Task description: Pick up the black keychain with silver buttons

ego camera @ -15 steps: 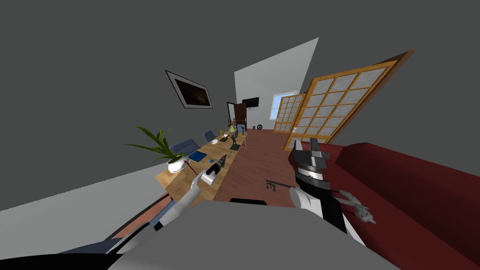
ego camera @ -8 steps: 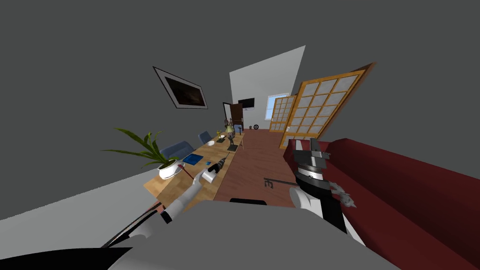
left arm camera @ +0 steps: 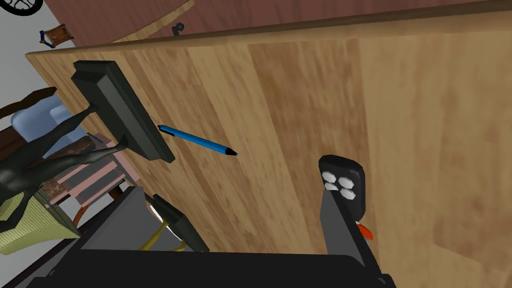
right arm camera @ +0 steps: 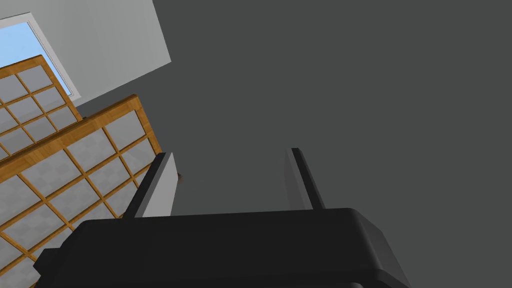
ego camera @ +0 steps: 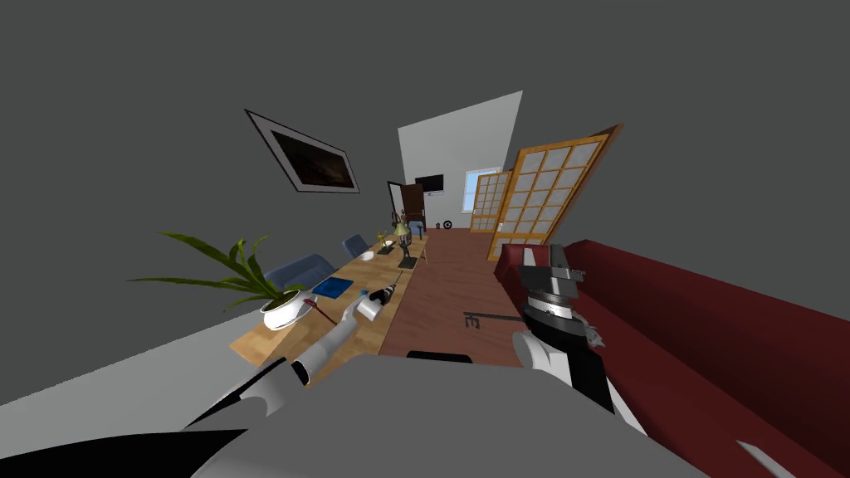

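Note:
The black keychain (left arm camera: 345,181), a small fob with several silver buttons, lies flat on the wooden table (left arm camera: 410,110). My left gripper (left arm camera: 230,195) hovers low over the table with its jaws open. One fingertip (left arm camera: 336,220) covers the keychain's near end, so the fob sits at that finger rather than between the two. A small orange-red piece (left arm camera: 365,231) shows beside that finger. In the head view my left gripper (ego camera: 385,293) reaches out over the table's (ego camera: 349,340) right edge. My right gripper (ego camera: 551,267) is raised in front of the sofa, open and holding nothing.
A blue pen (left arm camera: 197,140) and a dark figurine on a black base (left arm camera: 121,116) lie beyond the gripper. A potted plant (ego camera: 280,309) and a blue book (ego camera: 333,287) sit on the table's near part. A red sofa (ego camera: 705,332) runs along the right, with a key-shaped object (ego camera: 486,318) on the floor.
My head view has swung, so the table, plant and picture slide to the left and the sofa comes closer. My right arm keeps its pose, while my left forearm and elbow have shifted.

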Controlling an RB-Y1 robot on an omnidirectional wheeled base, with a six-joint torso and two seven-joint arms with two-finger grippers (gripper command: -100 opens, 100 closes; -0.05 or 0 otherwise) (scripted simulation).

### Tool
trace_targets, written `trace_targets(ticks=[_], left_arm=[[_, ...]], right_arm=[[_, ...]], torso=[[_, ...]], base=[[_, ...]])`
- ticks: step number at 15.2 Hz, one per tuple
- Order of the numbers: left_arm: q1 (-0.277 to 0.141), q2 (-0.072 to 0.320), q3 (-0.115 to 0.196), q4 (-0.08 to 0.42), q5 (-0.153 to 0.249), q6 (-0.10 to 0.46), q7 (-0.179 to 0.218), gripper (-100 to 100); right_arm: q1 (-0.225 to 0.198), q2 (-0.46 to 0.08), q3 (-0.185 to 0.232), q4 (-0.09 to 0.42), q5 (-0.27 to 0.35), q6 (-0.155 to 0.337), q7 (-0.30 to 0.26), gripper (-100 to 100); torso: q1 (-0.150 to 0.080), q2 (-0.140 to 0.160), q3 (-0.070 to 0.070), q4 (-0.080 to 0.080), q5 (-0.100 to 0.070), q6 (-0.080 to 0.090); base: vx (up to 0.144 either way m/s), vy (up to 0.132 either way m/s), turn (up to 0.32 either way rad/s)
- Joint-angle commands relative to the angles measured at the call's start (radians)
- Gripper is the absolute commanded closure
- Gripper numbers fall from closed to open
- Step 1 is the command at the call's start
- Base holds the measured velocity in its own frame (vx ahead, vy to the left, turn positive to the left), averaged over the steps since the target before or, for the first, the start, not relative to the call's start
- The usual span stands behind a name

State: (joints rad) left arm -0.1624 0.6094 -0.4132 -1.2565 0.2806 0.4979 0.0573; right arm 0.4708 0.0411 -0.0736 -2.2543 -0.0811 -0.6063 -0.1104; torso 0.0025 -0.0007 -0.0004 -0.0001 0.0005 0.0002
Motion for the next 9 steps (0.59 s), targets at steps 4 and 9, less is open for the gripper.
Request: trace_targets(ticks=[4, 9], left_arm=[[-0.068, 0.025, -0.047, 0.112, 0.041, 0.101, -0.007, -100], [-0.105, 0.039, -0.074, 0.172, 0.064, 0.176, -0.010, -100]], right_arm=[[0.000, 0.000, 0.000, 0.000, 0.000, 0.000, 0.000, 0], [0.000, 0.000, 0.000, 0.000, 0.000, 0.000, 0.000, 0]], torso=[[0.000, 0.000, 0.000, 0.000, 0.000, 0.000], [-0.001, 0.000, 0.000, 0.000, 0.000, 0.000]], base=[[-0.006, 0.031, -0.136], [-0.007, 0.023, -0.125]])
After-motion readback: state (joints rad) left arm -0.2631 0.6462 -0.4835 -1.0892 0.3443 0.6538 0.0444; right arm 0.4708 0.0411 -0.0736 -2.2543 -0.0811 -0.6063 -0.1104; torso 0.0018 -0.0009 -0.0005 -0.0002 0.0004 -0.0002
